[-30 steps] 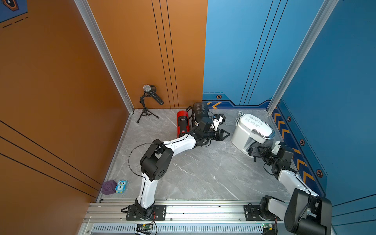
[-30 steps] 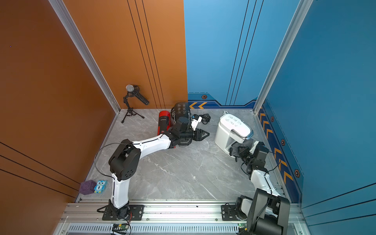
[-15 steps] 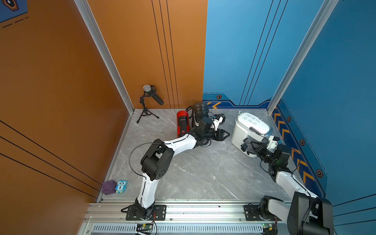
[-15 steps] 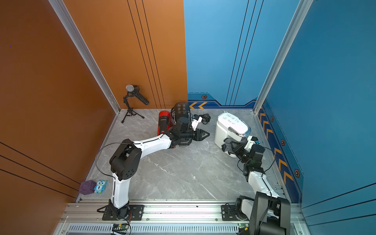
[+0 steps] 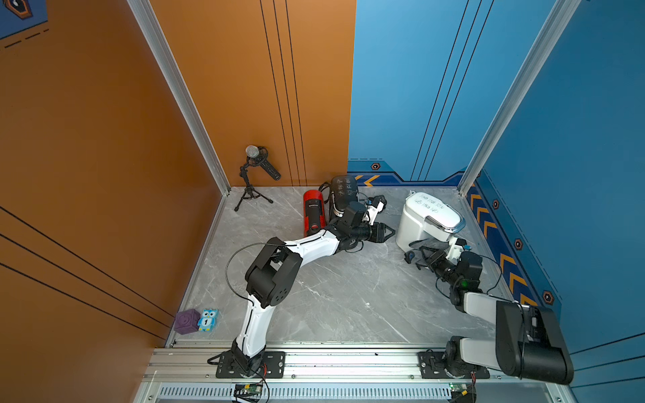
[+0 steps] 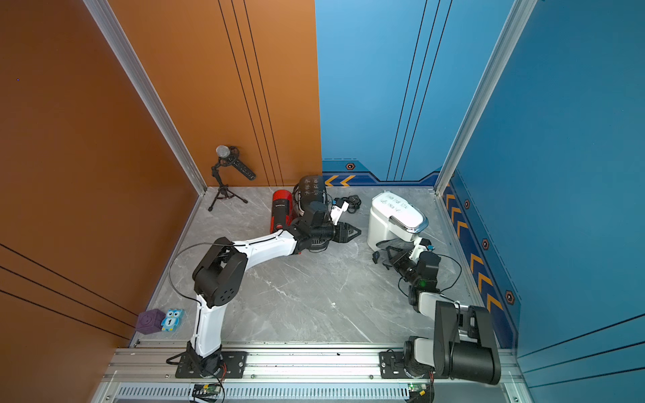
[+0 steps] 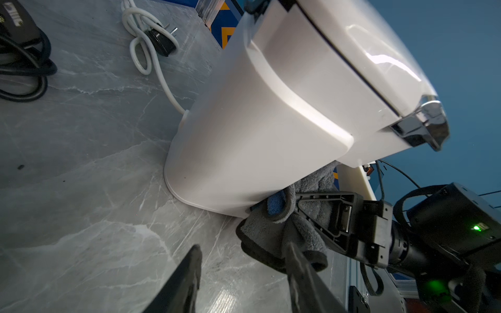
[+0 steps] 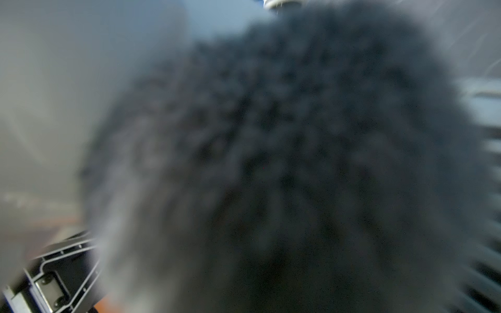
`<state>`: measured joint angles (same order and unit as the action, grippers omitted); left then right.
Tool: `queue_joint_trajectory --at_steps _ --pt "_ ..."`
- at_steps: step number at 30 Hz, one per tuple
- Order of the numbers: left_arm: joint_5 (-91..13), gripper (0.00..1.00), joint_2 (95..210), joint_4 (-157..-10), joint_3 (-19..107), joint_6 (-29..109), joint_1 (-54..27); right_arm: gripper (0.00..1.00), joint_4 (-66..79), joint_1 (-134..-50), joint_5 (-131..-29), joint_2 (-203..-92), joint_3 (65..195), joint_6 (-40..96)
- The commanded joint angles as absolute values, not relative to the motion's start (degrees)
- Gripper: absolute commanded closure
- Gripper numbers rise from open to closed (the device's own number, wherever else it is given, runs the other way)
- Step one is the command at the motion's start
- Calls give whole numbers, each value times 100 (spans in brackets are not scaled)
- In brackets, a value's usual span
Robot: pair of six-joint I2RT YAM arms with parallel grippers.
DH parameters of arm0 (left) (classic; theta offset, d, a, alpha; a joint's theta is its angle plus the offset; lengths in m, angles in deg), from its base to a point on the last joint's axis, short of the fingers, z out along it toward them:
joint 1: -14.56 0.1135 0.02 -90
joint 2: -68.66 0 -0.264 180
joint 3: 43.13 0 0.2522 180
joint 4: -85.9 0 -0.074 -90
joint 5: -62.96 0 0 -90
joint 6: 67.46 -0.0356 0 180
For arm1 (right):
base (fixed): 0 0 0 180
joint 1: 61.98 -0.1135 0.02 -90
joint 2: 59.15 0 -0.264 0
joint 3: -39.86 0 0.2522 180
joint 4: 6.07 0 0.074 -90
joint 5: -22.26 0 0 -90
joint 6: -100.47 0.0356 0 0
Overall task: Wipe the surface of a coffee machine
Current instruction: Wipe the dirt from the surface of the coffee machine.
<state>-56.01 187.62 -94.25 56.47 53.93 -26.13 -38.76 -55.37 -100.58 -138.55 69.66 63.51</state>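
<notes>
The white coffee machine [image 5: 424, 223] is standing at the far right of the worktop [image 5: 331, 296]. The right gripper [image 5: 421, 252] is clamping tightly on a grey cloth [image 7: 271, 233], holding it against the machine's near lower edge. The left gripper [image 7: 243, 246] is hovering just left of the machine, jaws moderately apart and gripping nothing.

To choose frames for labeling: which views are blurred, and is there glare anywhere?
Right wrist view: almost wholly out of focus; the dark cloth fills the frame close to the lens. Left wrist view: sharp, with bright glare streaks on top of the white machine. Both top views: sharp, evenly lit.
</notes>
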Motion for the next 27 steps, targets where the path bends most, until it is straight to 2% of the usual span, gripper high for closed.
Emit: queue_joint_trajectory --at_steps 1,10,13,18,27 --pt "-5732 49 18762 -9442 5704 5409 -2640 82 -5121 -5804 -10215 -14398 7166 6534" --pt "-5647 49 18679 -9440 5549 5422 -2605 82 -7192 -6014 -10204 -16606 7716 7368" --pt "-5681 49 18731 -9435 5625 5469 -2605 83 -7352 -6239 -10128 -17206 8210 7528" --pt "-5737 49 18673 -9436 5686 5498 -2587 83 -7336 -6330 -9944 -17209 8486 7515" --pt "-5666 50 18569 -9439 5518 5470 -2552 83 -6757 -5332 -10295 -16276 7528 7226"
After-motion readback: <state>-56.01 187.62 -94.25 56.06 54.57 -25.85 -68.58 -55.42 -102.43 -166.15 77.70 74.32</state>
